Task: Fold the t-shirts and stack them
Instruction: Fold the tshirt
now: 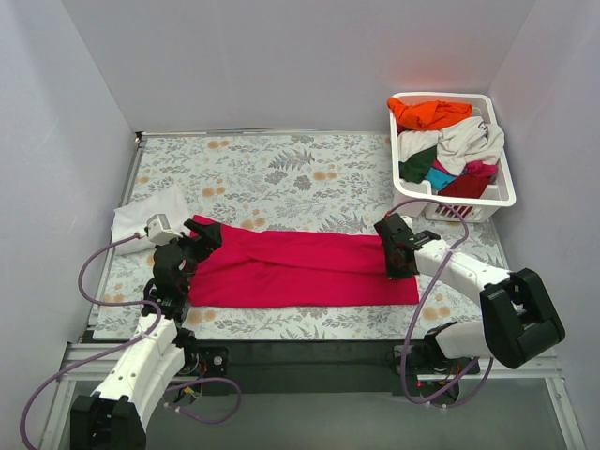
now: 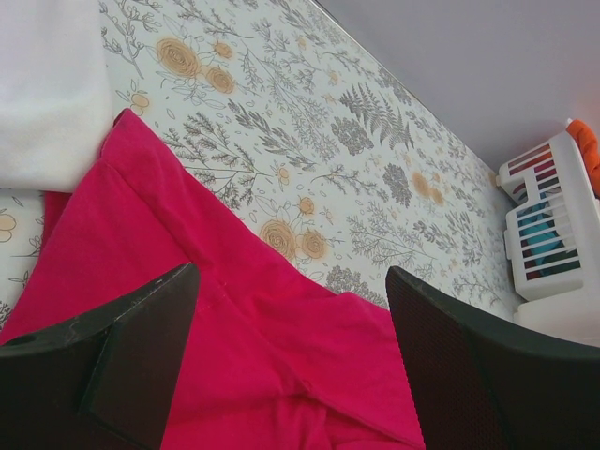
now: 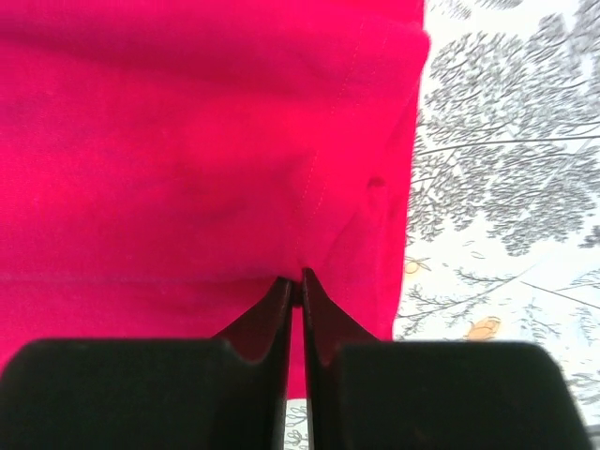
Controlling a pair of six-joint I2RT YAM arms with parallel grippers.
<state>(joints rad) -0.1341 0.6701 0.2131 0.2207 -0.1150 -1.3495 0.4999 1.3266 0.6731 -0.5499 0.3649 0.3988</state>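
Observation:
A large crimson-pink t-shirt [image 1: 300, 267] lies folded into a long band across the near part of the table. My left gripper [image 1: 202, 234] is open just above the band's left end; in the left wrist view its gripper [image 2: 291, 281] straddles the pink cloth [image 2: 253, 328], holding nothing. My right gripper [image 1: 398, 258] sits at the band's right end. In the right wrist view the gripper [image 3: 295, 279] is shut, pinching a fold of the pink cloth [image 3: 187, 141]. A white t-shirt [image 1: 150, 216] lies folded at the far left, beside the pink one, and also shows in the left wrist view [image 2: 47, 84].
A white slotted basket [image 1: 502, 187] at the back right holds several more shirts, orange, off-white, green, teal and red. It also shows in the left wrist view [image 2: 553, 225]. The floral tablecloth [image 1: 281, 169] covers the table between grey walls.

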